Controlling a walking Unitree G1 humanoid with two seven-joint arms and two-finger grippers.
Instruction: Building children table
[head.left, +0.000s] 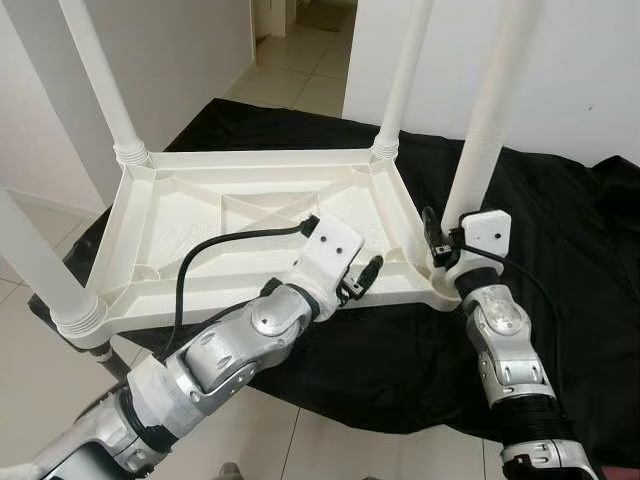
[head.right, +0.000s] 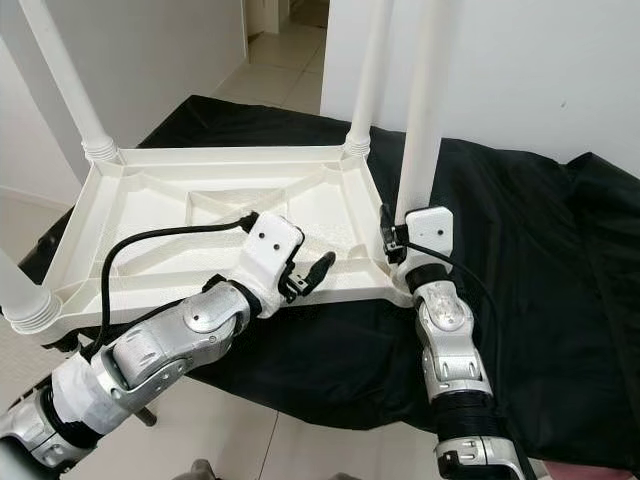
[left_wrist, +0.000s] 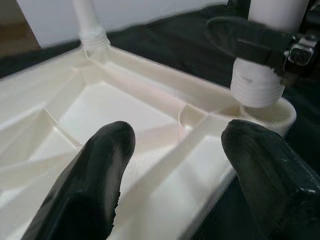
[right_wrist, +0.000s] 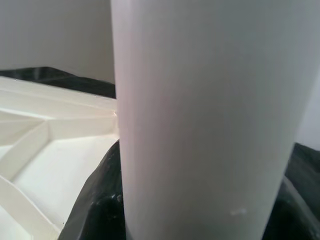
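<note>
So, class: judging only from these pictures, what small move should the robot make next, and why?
Probably twist the fourth leg down into its corner socket: the right gripper is shut on it, and its threaded end appears to sit just above the socket. The left gripper hovers open over the upturned tabletop.

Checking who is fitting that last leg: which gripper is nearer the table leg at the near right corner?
Right. The right gripper is closed around that table leg just above its socket; the left gripper hovers open over the tabletop beside it.

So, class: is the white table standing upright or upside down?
Upside down: the table rests on the black cloth, ribbed underside up, legs pointing upward.
</note>
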